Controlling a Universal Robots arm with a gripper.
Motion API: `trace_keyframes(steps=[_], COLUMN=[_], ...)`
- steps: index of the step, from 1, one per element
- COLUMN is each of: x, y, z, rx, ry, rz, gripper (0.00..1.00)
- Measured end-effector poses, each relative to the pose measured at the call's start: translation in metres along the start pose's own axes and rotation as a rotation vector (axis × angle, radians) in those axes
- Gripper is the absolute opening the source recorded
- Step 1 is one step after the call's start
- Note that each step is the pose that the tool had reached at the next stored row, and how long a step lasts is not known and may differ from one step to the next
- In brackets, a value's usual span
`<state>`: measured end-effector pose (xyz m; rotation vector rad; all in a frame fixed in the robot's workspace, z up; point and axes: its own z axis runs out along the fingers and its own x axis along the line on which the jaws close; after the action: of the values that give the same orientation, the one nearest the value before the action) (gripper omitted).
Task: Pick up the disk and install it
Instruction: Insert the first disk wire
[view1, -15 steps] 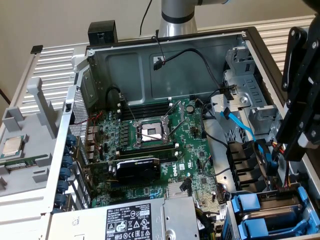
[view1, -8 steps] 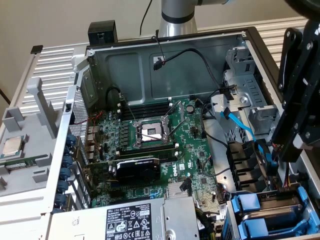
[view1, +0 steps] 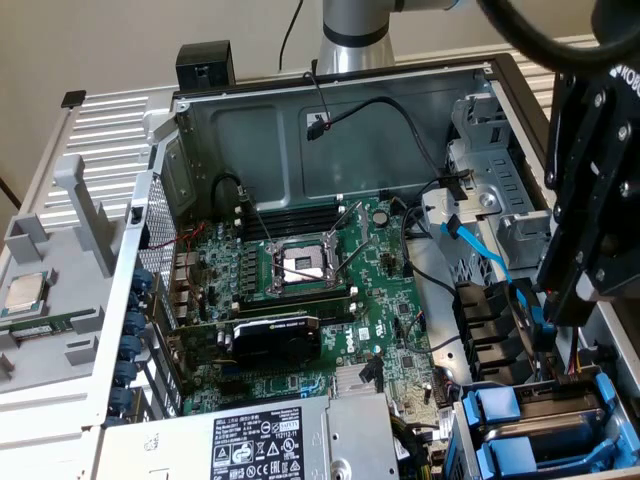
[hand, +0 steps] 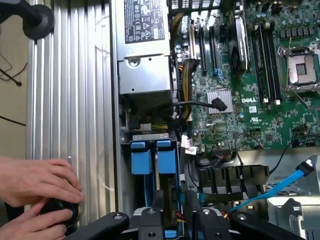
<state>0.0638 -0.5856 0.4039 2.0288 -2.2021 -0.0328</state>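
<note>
At three o'clock in the exterior view the gripper (view1: 563, 306) hangs, fingers apart and clamping nothing, near the blue-framed disk (view1: 497, 407) at five o'clock.

Inside an open computer case (hand: 120, 170): a green motherboard (hand: 250, 75), a grey power supply box (hand: 145, 55) beside it, and two blue drive frames (hand: 150, 157) in a bay. The black end effector (hand: 177, 227) hangs over that bay. Beside the case, a person's hands (hand: 37, 182) cup a black object (hand: 57, 207) on the ribbed metal surface (hand: 70, 90).
</note>
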Motion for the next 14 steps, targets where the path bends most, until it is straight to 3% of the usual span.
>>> trace_keyframes(steps=[4, 6, 14], x=[-0.006, -0.006, -0.007], y=[0.005, 0.0048, 0.0038], z=[0.0028, 0.0049, 0.0143], rx=[0.0076, 0.0082, 0.0088], ry=[0.004, 0.0071, 0.0073], rz=[0.001, 0.001, 0.002], gripper=[0.31, 0.31, 0.31])
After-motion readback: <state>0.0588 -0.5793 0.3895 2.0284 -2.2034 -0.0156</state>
